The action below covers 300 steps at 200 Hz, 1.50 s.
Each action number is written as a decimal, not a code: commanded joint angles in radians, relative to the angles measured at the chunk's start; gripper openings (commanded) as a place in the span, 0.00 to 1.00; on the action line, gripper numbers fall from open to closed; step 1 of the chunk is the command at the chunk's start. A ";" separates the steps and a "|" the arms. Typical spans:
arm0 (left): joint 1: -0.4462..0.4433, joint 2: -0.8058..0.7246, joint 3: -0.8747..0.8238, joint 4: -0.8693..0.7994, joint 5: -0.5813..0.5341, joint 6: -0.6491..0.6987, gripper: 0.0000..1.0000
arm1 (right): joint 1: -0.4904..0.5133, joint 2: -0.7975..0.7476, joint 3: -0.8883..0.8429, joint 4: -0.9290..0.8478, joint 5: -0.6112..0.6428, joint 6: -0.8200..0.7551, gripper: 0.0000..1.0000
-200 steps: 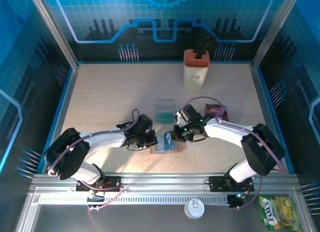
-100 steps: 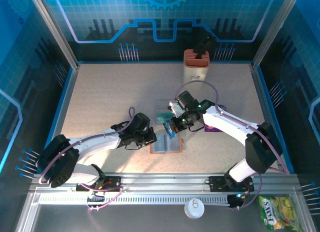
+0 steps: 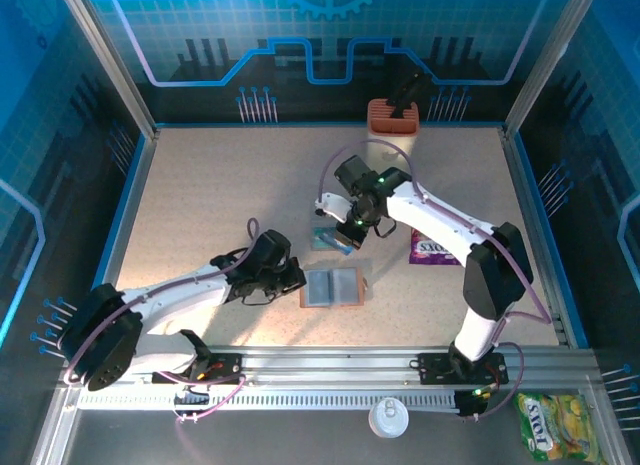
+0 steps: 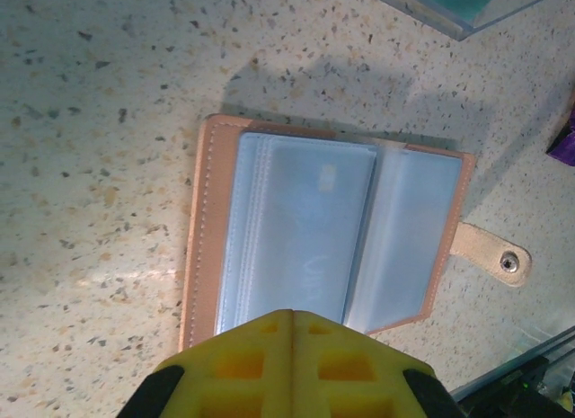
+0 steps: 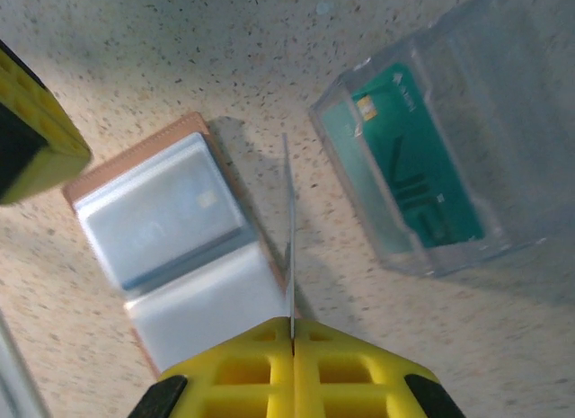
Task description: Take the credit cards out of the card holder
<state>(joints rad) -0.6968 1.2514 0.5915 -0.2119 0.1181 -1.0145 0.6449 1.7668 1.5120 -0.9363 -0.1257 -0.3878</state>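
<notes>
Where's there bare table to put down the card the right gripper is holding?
The widest bare patch is the table back left, between the left wall and the clear box. Smaller: front right, below the snack packet. Crowded: the middle, where the left gripper, right gripper and card holder sit close.

The card holder (image 3: 331, 286) lies open and flat near the middle of the near edge of the desk (image 3: 200, 205). The left tool (image 3: 296, 278) sits just beside its left side. Farther in, the right tool (image 3: 348, 235) pinches 1 credit card (image 3: 341, 244) over a clear box (image 3: 322, 237); a purple packet (image 3: 435, 249) lies right of it.
</notes>
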 commanded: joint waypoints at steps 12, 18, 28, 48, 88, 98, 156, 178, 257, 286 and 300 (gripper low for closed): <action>0.016 -0.048 -0.032 -0.040 -0.022 -0.005 0.05 | -0.037 0.095 0.163 -0.160 0.043 -0.245 0.00; 0.017 -0.054 -0.037 -0.041 -0.023 -0.005 0.06 | -0.044 0.116 0.197 -0.179 0.041 -0.261 0.00; 0.020 -0.061 -0.042 -0.040 -0.023 -0.006 0.06 | -0.054 0.149 0.252 -0.203 0.038 -0.284 0.00; 0.025 -0.072 -0.048 -0.041 -0.023 -0.007 0.07 | -0.071 0.227 0.372 -0.262 0.034 -0.318 0.00; 0.034 -0.089 -0.053 -0.055 -0.018 -0.003 0.07 | -0.095 0.409 0.628 -0.419 0.028 -0.354 0.00; 0.036 -0.095 -0.054 -0.060 -0.017 -0.001 0.07 | -0.099 0.441 0.673 -0.436 0.029 -0.360 0.00; 0.049 -0.125 -0.062 -0.087 -0.014 0.006 0.07 | -0.114 0.554 0.825 -0.494 -0.025 -0.419 0.00; 0.055 -0.135 -0.066 -0.093 -0.015 0.008 0.07 | -0.116 0.612 0.858 -0.516 -0.034 -0.424 0.00; 0.071 -0.160 -0.088 -0.088 -0.011 0.002 0.07 | -0.114 0.678 0.861 -0.523 -0.085 -0.420 0.03; 0.077 -0.159 -0.090 -0.088 -0.009 0.005 0.07 | -0.113 0.673 0.869 -0.509 -0.062 -0.393 0.18; 0.079 -0.159 -0.091 -0.085 -0.006 0.006 0.07 | -0.115 0.652 0.862 -0.471 -0.026 -0.362 0.20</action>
<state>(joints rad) -0.6289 1.1095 0.5133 -0.2836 0.1085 -1.0180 0.5407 2.4336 2.3512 -1.4204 -0.1707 -0.7856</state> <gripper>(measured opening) 0.075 0.193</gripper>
